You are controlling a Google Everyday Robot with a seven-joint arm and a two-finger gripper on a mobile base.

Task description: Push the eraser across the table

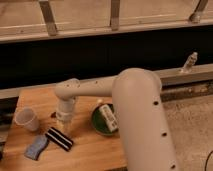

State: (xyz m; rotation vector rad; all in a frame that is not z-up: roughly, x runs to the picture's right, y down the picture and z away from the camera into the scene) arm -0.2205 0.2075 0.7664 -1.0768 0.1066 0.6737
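Note:
The eraser, a black block with two pale stripes, lies slantwise on the light wood table, left of centre. My gripper points down just above the eraser's upper right end, at the end of the white arm. The spot where gripper and eraser meet is blurred, so I cannot tell whether they touch.
A clear plastic cup stands at the table's left edge. A blue-grey sponge-like pad lies just left of the eraser. A green bowl holding a white labelled box sits to the right. A small bottle stands on the ledge behind.

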